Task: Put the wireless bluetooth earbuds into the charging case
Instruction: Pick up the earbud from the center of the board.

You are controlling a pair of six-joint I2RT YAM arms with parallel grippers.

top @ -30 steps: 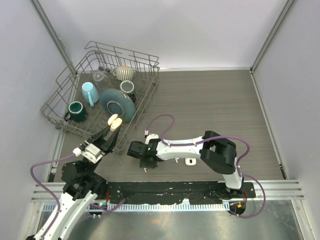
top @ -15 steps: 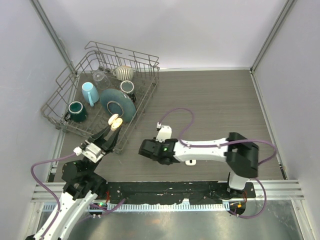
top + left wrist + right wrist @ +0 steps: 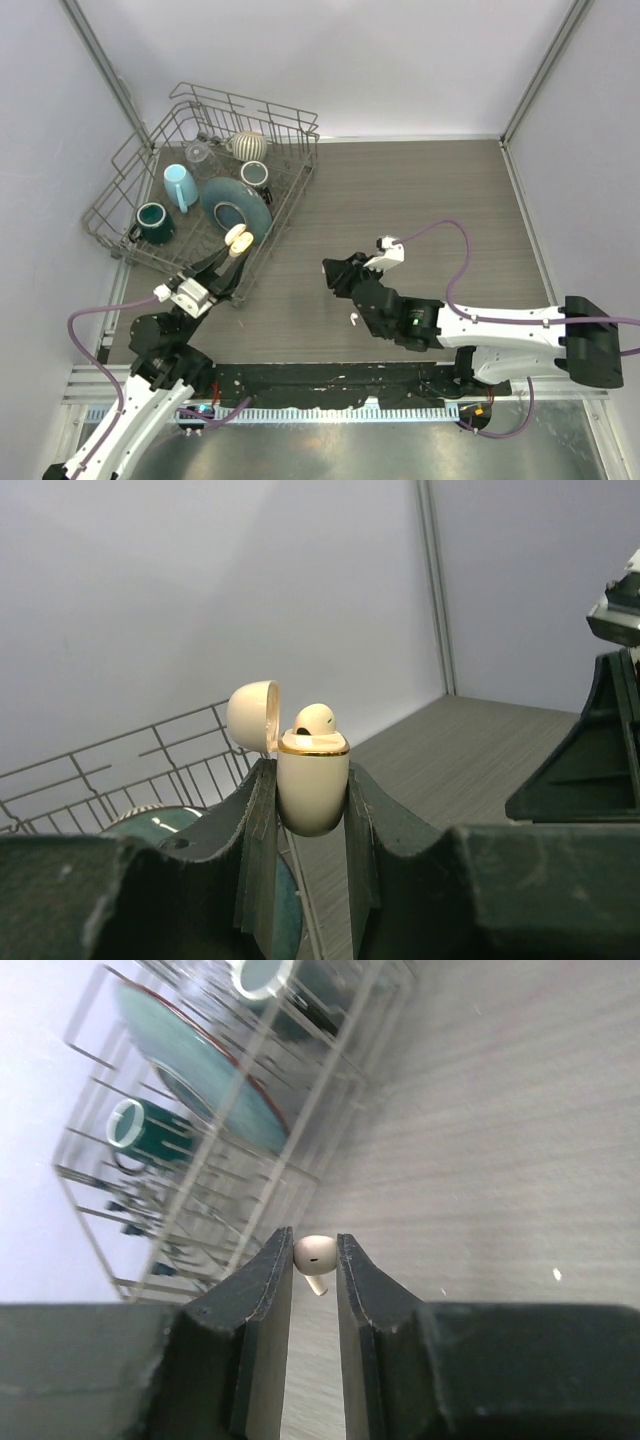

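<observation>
My left gripper is shut on the cream charging case, held upright with its lid swung open to the left. One white earbud sits in the case. From above, the case and the left gripper hang at the near edge of the dish rack. My right gripper is shut on another of the wireless bluetooth earbuds, its stem pointing down. In the top view the right gripper is over the middle of the table, well right of the case, with that earbud a small white speck.
A wire dish rack stands at the back left, holding a teal plate, a light blue cup, a teal mug and a striped bowl. Grey walls enclose the wooden table.
My right arm has swung from the near side of the table toward its middle, carrying the earbud along. The left gripper with the case has shifted slightly to the right.
</observation>
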